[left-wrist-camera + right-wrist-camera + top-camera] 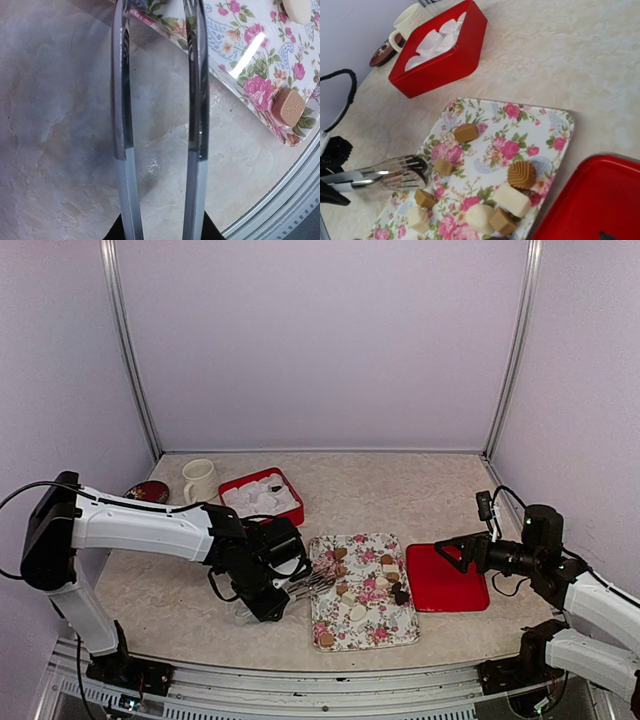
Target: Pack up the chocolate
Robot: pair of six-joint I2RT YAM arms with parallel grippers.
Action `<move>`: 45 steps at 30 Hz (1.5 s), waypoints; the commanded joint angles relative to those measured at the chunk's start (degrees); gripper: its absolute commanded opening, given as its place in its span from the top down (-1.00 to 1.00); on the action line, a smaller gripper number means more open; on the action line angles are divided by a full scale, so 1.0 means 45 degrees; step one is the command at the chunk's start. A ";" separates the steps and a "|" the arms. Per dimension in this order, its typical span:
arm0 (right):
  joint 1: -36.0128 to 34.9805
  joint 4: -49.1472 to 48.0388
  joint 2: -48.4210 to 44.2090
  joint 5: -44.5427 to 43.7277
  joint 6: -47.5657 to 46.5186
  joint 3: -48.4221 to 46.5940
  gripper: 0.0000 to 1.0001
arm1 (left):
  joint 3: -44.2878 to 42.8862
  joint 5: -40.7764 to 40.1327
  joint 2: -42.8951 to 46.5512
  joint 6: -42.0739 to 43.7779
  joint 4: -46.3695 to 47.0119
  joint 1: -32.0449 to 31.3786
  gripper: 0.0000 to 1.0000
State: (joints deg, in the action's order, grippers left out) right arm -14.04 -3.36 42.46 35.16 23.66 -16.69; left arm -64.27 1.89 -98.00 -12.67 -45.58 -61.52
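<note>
Taking hold of the tongs [395,172] — left gripper [283,592] clamped on them, tips apart — at the floral tray [375,635] rim; right gripper [447,554] hangs open.

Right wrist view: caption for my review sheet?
Tongs at the edge of a floral tray of assorted chocolates; red box and mug behind.

Pink-rose floral tray [385,630], red box [296,504], cream mug [199,480], silver tongs [402,164], tan and white chocolate [522,174]

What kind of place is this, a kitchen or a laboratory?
Probably a laboratory test booth: plain lilac walls with metal corner posts, and two robot arms at a marble-look table.
</note>
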 commanded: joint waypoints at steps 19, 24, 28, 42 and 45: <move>0.0171 -0.0355 0.0242 0.0117 0.0075 0.0076 -1.00 | -0.0842 0.1224 0.2617 -0.0200 0.2965 0.4566 0.62; 0.0170 -0.0352 0.0395 0.0099 0.0000 0.0036 -1.00 | -0.0943 0.2357 0.2363 -0.0425 0.3902 0.6872 0.62; 0.0157 -0.0624 0.0618 0.0145 0.0075 0.0116 -1.00 | -0.0996 0.2740 0.1548 -0.0422 0.4358 0.7745 0.62; 0.0156 -0.1050 0.1218 0.0195 0.0074 0.0154 -1.00 | -0.1108 0.3699 -0.0448 -0.0144 0.4502 0.7764 0.60; 0.0170 -0.1038 0.1205 0.0176 0.0084 0.0173 -1.00 | -0.1389 0.3706 -0.0798 -0.0013 0.4392 0.7753 0.60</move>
State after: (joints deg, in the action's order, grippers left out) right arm -14.04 -6.13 47.86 35.24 23.68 -16.62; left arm -67.37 16.71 -99.90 -14.35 -26.52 -26.44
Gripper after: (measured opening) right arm 0.999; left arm 0.282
